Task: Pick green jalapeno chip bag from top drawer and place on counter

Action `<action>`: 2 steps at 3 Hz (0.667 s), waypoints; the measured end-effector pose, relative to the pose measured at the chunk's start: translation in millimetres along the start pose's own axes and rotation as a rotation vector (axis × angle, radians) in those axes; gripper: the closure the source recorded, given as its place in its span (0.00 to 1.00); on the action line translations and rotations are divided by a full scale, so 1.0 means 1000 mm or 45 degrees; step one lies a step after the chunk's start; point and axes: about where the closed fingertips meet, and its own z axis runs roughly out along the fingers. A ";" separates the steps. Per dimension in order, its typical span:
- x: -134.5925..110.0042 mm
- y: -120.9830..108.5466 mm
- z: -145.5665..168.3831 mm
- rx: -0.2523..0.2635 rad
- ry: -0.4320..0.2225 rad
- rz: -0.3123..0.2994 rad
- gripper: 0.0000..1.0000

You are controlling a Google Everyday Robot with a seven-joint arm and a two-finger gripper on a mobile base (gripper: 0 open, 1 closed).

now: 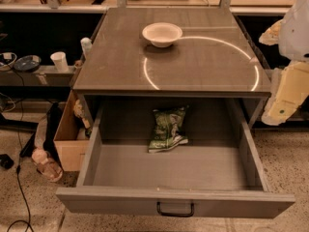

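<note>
**A:** Where is the end effector?

**B:** The end effector (pixel 282 105) is at the far right of the view, outside the right edge of the tabletop (pixel 203 66) and close to its near right corner. It looks pale cream, and a white part of the arm (pixel 294 25) sits above it.

**A:** Is it open, closed, or gripping something?

**B:** It is open. It touches neither the tabletop nor the drawer, and nothing is visibly held in it.

**A:** And the chip bag?

**B:** The chip bag (pixel 167 129) lies flat on the floor of the drawer (pixel 120 168), toward the back and about midway between the side walls, just below the near edge of the tabletop. It is dark green and crinkled with pale print. It is well apart from the end effector.

**A:** How does the drawer stand?

**B:** It is open and stands far out from under the near edge. Its front panel carries a small black handle (pixel 175 209) at the middle.

**A:** What is on the tabletop?

**B:** A white bowl (pixel 162 34) stands upright near the far edge, roughly central. A thin bright circle line (pixel 253 76) runs across the surface, and the bowl sits on its far left arc.

**A:** Anything around it?

**B:** A tan cardboard box (pixel 67 139) stands on the ground beside the left side of the drawer. A white cup (pixel 59 61) stands on a low ledge beyond the left edge.
</note>
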 end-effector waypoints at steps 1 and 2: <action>0.000 0.000 0.000 0.000 0.000 0.000 0.00; 0.000 0.003 -0.001 0.029 -0.019 -0.003 0.00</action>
